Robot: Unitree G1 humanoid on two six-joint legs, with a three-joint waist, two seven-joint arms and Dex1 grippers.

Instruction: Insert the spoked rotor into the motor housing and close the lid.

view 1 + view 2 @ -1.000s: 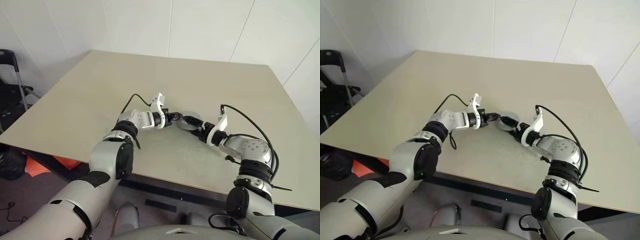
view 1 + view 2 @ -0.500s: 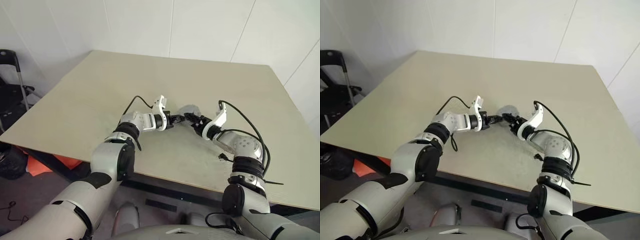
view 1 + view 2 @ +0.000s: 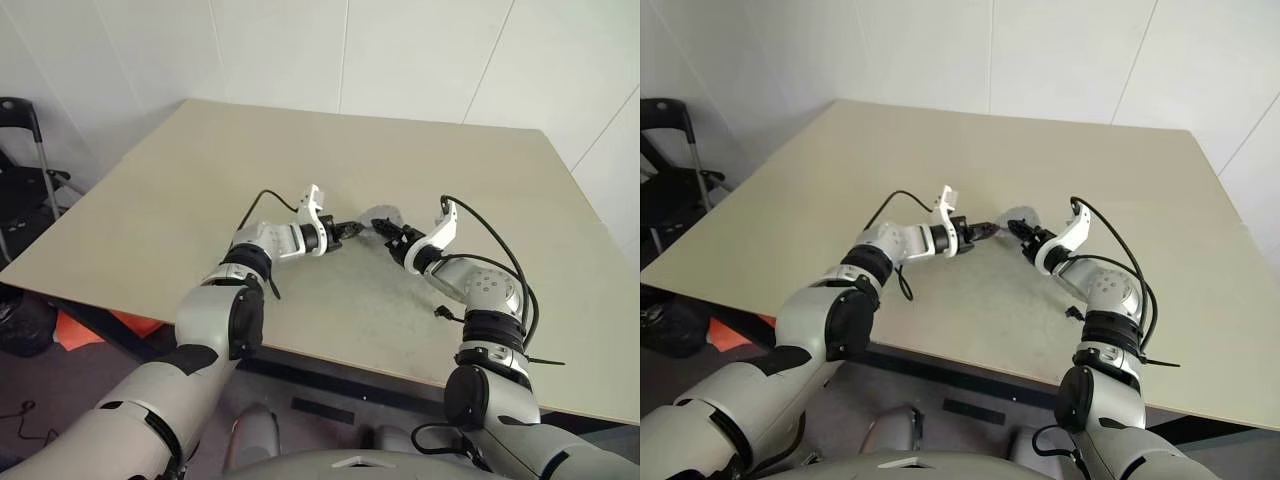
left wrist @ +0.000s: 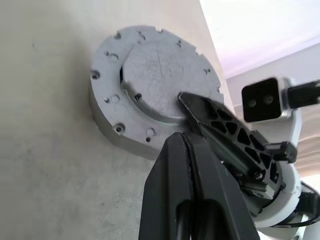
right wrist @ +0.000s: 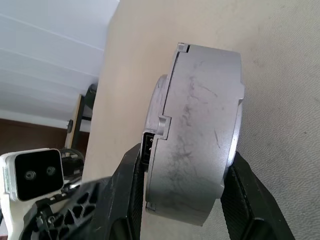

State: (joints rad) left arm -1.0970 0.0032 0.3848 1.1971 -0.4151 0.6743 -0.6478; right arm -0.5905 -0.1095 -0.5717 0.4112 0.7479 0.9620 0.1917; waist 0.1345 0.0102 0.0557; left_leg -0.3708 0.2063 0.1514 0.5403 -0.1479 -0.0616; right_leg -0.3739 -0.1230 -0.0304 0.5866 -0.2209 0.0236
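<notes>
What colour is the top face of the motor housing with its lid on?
Light silvery grey, speckled, with small holes around the rim. The lid on the motor housing shows best in the left wrist view.

A broad beige table (image 3: 180, 190) stands in a corner of white panelled walls (image 3: 400, 50). A black chair (image 3: 25, 170), perhaps folding, stands beside it on dark floor (image 3: 60, 370).

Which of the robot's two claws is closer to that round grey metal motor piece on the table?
The right. The right gripper has a finger on each side of the motor housing. The left gripper, shut, sits just beside the housing's flat top, near the rim.
</notes>
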